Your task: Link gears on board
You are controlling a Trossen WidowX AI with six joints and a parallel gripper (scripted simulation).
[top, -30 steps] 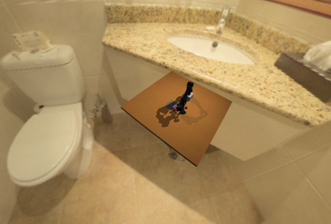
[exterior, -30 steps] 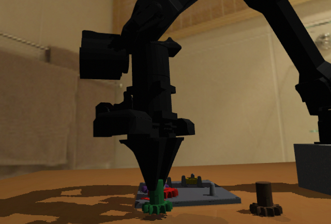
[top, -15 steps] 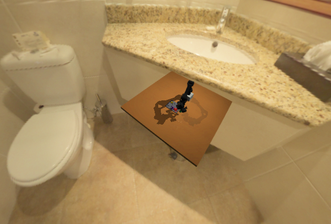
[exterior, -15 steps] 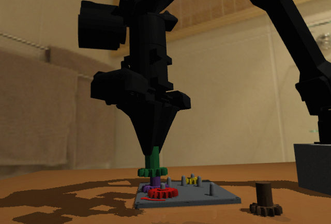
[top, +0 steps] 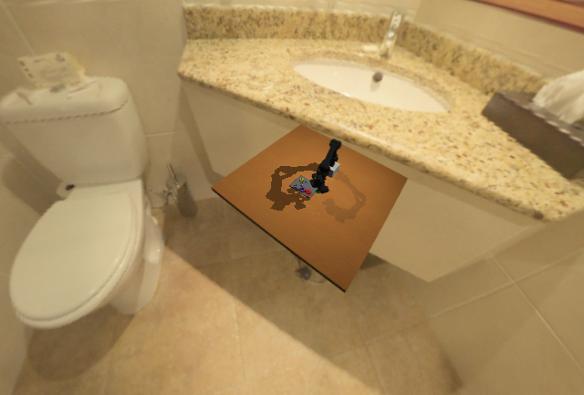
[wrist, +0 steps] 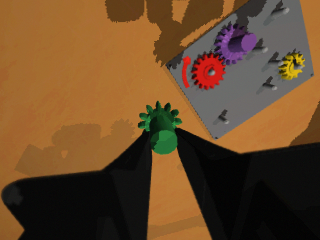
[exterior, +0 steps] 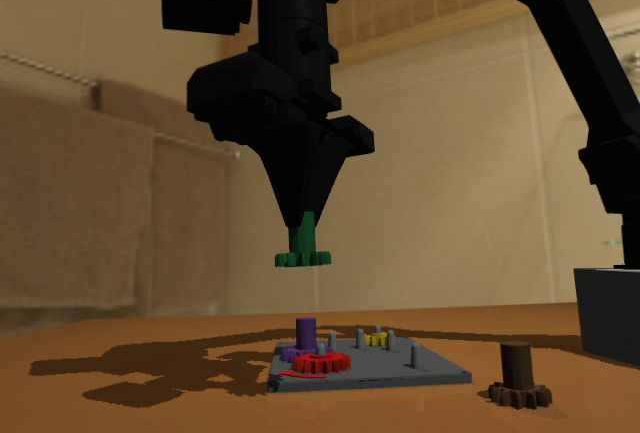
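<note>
Above the wooden table, the hand closed around the green gear's stem.

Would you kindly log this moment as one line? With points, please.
gripper (exterior: 301, 221) (wrist: 162, 135): shut on green gear (exterior: 303, 257) (wrist: 160, 120) | gear: lifted, off board (exterior: 444, 377) (wrist: 200, 112) | purple gear (exterior: 306, 335) (wrist: 231, 44): on board

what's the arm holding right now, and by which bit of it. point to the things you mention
The green gear (exterior: 303, 242) (wrist: 161, 125), gripped by its upright stem, above the toothed rim.
</note>
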